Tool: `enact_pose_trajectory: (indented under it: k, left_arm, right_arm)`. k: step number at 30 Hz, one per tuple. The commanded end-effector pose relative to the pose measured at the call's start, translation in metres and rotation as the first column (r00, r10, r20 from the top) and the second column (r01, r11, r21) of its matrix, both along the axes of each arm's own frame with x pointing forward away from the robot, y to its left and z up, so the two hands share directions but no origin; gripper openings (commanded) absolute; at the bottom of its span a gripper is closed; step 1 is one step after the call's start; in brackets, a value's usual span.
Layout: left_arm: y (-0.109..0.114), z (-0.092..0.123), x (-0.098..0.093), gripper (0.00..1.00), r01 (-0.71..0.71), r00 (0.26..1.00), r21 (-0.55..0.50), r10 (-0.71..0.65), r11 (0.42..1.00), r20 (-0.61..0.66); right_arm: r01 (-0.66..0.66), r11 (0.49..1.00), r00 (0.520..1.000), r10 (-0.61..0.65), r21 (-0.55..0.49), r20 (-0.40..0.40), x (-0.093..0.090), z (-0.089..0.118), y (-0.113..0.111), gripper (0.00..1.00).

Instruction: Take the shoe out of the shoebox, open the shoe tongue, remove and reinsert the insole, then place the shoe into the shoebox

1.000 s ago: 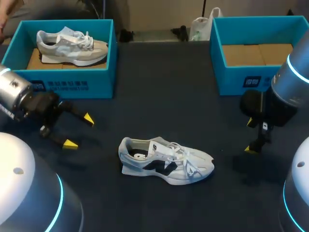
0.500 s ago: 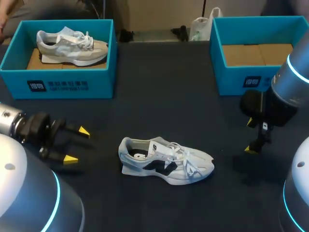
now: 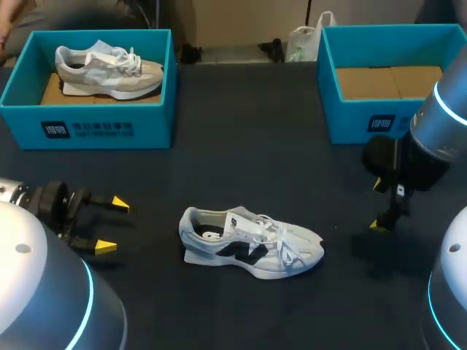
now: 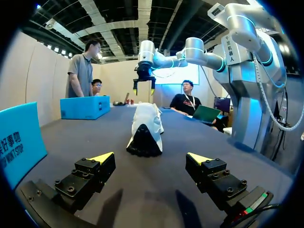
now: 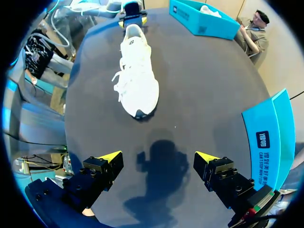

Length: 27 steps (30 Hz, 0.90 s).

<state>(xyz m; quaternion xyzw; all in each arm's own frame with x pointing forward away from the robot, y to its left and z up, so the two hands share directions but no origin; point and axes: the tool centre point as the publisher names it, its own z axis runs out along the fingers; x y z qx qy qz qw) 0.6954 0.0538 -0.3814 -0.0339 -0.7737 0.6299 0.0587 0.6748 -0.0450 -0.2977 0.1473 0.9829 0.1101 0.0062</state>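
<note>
A white and grey shoe [image 3: 252, 244] with a dark side mark lies on its sole in the middle of the dark table, heel to the left. My left gripper [image 3: 112, 225] hangs low, left of the heel, and stands open; in the left wrist view the shoe [image 4: 145, 128] lies ahead of its empty gripper [image 4: 151, 157]. My right gripper [image 3: 378, 205] stands open to the right of the toe, above the table. The right wrist view shows the shoe [image 5: 137, 71] ahead of its empty gripper [image 5: 159, 156]. The right blue shoebox [image 3: 379, 124] holds only cardboard.
A second blue shoebox [image 3: 87, 127] at the back left holds another pale shoe [image 3: 109, 69]. A white plastic bag [image 3: 303, 40] sits at the table's far edge between the boxes. Bare dark tabletop surrounds the shoe.
My left gripper has drawn back toward the front left, away from the left box, and dropped low, level with the shoe's heel. The right arm and the shoe have not moved.
</note>
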Motion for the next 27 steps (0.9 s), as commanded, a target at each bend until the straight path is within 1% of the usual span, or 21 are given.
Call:
enact_pose_trajectory:
  k: [1,7,9,14,16,22,27]
  left_arm:
    - [-0.001,0.005,-0.004,1.00,-0.024,1.000,0.011,0.024,1.000,0.006]
    - [-0.001,0.005,-0.004,1.00,-0.024,1.000,0.011,0.024,1.000,0.006]
    - [-0.004,0.002,-0.001,1.00,-0.046,0.999,-0.010,0.046,0.999,-0.014]
    - [-0.011,-0.006,-0.006,1.00,-0.095,0.995,-0.033,0.094,0.995,-0.026]
    - [-0.013,-0.006,-0.005,1.00,-0.092,0.995,-0.035,0.091,0.995,-0.040]
    - [-0.023,-0.007,-0.006,1.00,-0.098,0.995,-0.027,0.097,0.995,-0.009]
    - [-0.033,-0.007,-0.008,1.00,-0.097,0.995,-0.030,0.097,0.995,-0.007]
  right_arm:
    - [0.001,1.000,1.000,-0.001,-0.002,0.002,-0.001,-0.001,0.000,1.00]
    - [0.001,1.000,1.000,-0.001,-0.002,0.002,-0.001,-0.001,0.000,1.00]
    - [0.001,1.000,1.000,-0.001,-0.002,0.002,-0.001,-0.001,0.000,1.00]
    - [0.001,1.000,1.000,-0.001,-0.002,0.002,-0.001,-0.001,0.000,1.00]
    - [0.001,1.000,1.000,-0.001,-0.002,0.002,-0.001,-0.001,0.000,1.00]
    - [0.001,1.000,1.000,-0.001,-0.002,0.002,-0.001,-0.001,0.000,1.00]
    - [0.001,1.000,1.000,-0.001,-0.002,0.002,-0.001,-0.001,0.000,1.00]
